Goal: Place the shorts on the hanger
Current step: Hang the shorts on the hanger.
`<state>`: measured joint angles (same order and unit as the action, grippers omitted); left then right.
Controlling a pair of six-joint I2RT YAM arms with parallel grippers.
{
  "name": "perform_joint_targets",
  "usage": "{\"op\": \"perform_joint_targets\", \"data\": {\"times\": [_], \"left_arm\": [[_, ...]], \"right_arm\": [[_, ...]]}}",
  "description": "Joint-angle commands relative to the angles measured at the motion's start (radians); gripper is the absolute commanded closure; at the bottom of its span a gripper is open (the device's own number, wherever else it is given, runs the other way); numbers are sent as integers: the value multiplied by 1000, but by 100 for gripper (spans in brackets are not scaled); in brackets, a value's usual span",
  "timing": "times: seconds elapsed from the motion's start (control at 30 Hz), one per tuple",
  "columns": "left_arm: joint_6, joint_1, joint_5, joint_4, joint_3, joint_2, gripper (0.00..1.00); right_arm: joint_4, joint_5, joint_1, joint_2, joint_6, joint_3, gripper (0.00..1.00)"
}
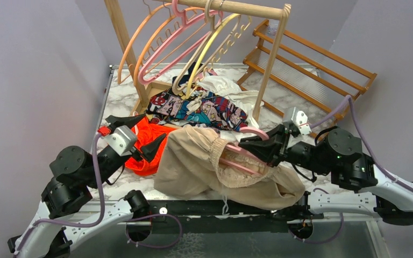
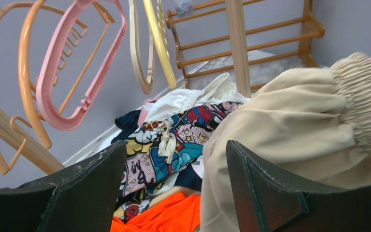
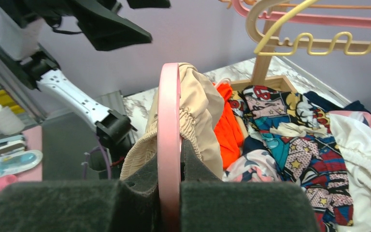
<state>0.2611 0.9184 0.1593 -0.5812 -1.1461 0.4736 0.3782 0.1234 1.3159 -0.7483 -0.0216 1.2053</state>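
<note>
The beige shorts (image 1: 193, 161) lie bunched at the table's near middle, gathered waistband turned to the right. The pink hanger (image 1: 240, 158) reaches into the waistband opening. My right gripper (image 1: 253, 144) is shut on the hanger, and the wrist view shows the pink bar (image 3: 169, 135) clamped between the pads with the waistband (image 3: 193, 111) behind it. My left gripper (image 1: 151, 144) is open and empty, hovering just left of the shorts above orange cloth. In the left wrist view the shorts (image 2: 294, 125) fill the right side.
A wooden rack (image 1: 247, 8) at the back holds orange, pink and yellow hangers (image 1: 166, 43). Comic-print cloth (image 1: 204, 110), white cloth (image 1: 231, 88) and a bright orange garment (image 1: 145, 145) lie piled behind the shorts. A slatted wooden frame (image 1: 312, 59) leans at the back right.
</note>
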Motion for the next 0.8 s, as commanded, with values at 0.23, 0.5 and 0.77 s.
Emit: {"op": "perform_joint_targets", "data": {"times": [0.23,0.5,0.77], "left_arm": [[-107,2,-139,21,-84,60,23],[-218,2,-269,117,-10,167,27],[-104,3,-178,134,37,81,22]], "right_arm": [[-51,96,5,-61,62,36,99],[-71,121,5,-151,77,58,99],[-51,80,5,-115,77,51,99]]}}
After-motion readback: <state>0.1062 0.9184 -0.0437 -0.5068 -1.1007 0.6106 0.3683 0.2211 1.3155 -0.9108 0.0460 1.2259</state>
